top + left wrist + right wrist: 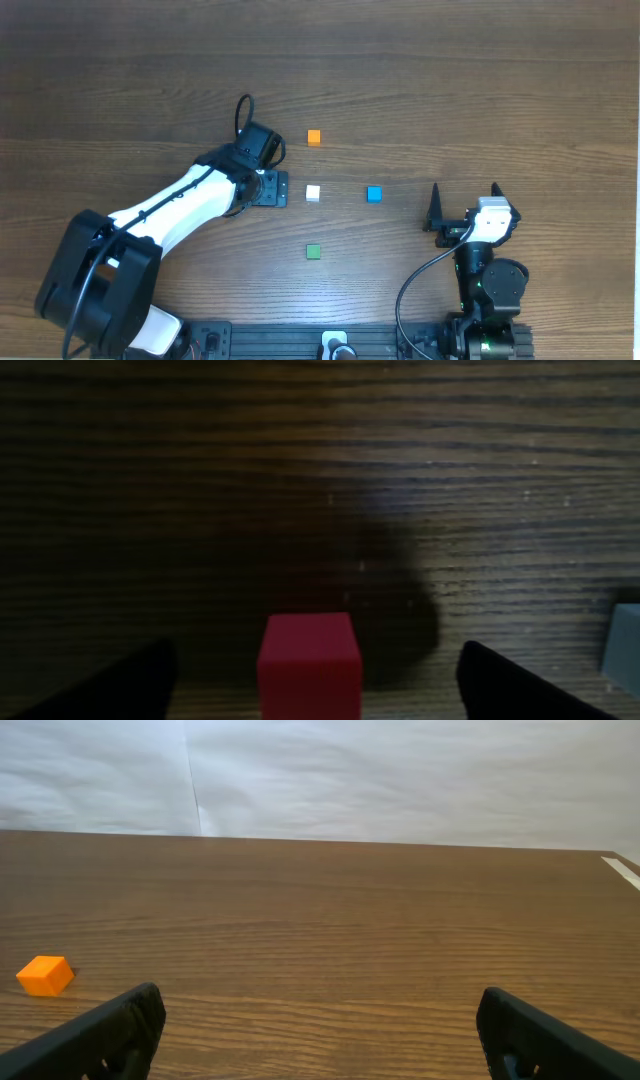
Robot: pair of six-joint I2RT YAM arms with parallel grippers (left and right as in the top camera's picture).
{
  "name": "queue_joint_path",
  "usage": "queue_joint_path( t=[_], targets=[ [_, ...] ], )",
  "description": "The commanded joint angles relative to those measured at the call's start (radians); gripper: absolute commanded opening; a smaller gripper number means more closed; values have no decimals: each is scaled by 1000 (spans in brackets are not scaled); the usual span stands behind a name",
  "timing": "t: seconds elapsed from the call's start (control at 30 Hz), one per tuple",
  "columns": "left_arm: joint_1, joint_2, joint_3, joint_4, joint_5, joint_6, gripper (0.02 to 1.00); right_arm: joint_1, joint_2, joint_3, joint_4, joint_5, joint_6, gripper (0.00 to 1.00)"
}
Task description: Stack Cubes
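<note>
Red cube [308,668] between the spread-apart fingers [110,685] of the left gripper [318,660], untouched

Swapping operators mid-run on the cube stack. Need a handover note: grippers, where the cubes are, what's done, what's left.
Left gripper: jaws open on either side of the red cube, not closed on it.
Right gripper: jaws open, empty, close to its own base.
Orange cube, white cube, blue cube and green cube: each sits alone on the table, apart from the others.
Done: nothing stacked yet.
To do: close on the red cube, then build the whole stack.
</note>
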Motion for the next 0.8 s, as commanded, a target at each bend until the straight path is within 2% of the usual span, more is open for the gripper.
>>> queue_joint_path(
  t=[0.03, 0.1, 0.2, 0.4, 0.8],
  targets=[
    [-1, 14, 20, -3, -27, -11, 820, -6, -7, -8, 0, 7, -4, 993],
    [-1, 14, 20, -9, -34, -19, 720, -6, -7, -8, 0, 7, -4, 993],
    [-1, 15, 20, -19, -42, -29, 654, -6, -7, -8, 0, 7, -4, 993],
    [-1, 15, 20, -19, -41, -33, 457, -6, -7, -8, 0, 7, -4, 991],
    [-1, 15, 20, -7, -41, -55, 272, -6, -7, -8, 0, 7, -4, 993]
  ],
)
